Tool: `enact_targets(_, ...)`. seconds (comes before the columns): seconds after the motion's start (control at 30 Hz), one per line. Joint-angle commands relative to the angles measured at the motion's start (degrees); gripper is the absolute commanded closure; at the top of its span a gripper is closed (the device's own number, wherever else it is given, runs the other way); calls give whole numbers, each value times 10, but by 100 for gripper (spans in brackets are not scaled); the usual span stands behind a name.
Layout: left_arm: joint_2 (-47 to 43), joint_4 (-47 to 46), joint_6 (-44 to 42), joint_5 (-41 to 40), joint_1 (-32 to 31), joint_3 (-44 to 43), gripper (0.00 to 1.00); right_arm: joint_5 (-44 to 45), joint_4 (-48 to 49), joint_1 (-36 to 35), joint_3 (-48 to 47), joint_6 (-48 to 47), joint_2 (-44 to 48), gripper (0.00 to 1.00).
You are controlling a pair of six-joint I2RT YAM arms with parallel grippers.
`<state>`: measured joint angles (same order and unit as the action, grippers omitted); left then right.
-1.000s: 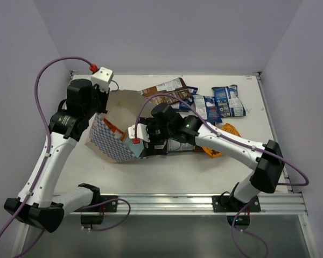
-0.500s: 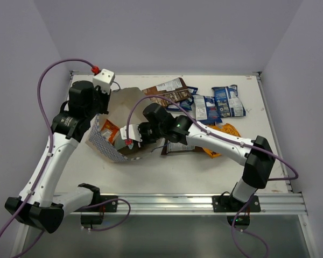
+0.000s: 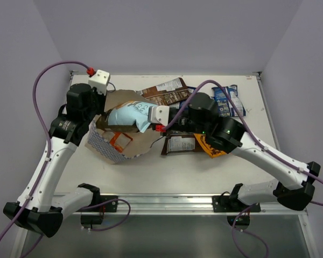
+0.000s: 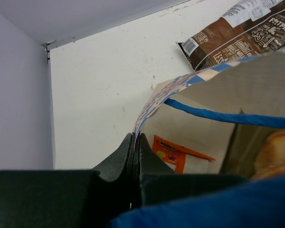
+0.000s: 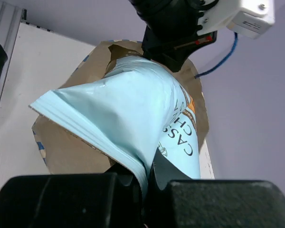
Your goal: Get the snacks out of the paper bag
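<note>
The paper bag (image 3: 105, 145) stands upright at the left of the table, mouth up, brown inside showing (image 5: 69, 152). My left gripper (image 3: 99, 111) is shut on the bag's checkered rim (image 4: 147, 107), pinching the paper between its fingertips (image 4: 135, 140). My right gripper (image 3: 148, 121) is shut on the corner of a light blue snack packet (image 3: 126, 115), which hangs over the bag's mouth (image 5: 128, 114). An orange packet (image 3: 118, 141) still lies inside the bag (image 4: 180, 154).
Several packets lie on the table right of the bag: a brown one (image 3: 164, 91) at the back, dark blue ones (image 3: 226, 102), another brown one (image 3: 180, 143) and an orange one (image 3: 211, 146) under my right arm. The bag's blue cord handle (image 4: 228, 116) crosses its mouth.
My right gripper reached into the bag open, shut on the light blue packet and moved up, lifting it out above the bag's mouth. The left gripper kept its hold on the rim.
</note>
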<state>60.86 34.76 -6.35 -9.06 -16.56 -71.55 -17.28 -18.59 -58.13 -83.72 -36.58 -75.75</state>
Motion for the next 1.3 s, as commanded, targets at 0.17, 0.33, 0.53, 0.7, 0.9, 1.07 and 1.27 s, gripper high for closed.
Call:
enact_targets(0.17,-4,-21,19,-99,0,-3,100,91,81,28,-22,76,118,100)
enact_targets(0.33,3,-20,28,-127,0,-4,100,144,81,117,15,148,193,100)
enact_targets(0.53,21,-15,40,-157,0,-8,100,231,73,191,86,167,284,100)
enact_targets(0.7,16,-19,40,-147,0,-18,100,402,71,292,172,172,304,100)
enact_targets(0.9,6,-21,41,-119,0,-23,100,472,70,494,260,270,267,100)
enact_targets(1.07,-5,-24,47,-99,0,-15,100,464,154,585,320,288,226,100)
enact_targets(1.27,-9,-24,48,-97,0,-15,100,335,199,657,344,328,124,100)
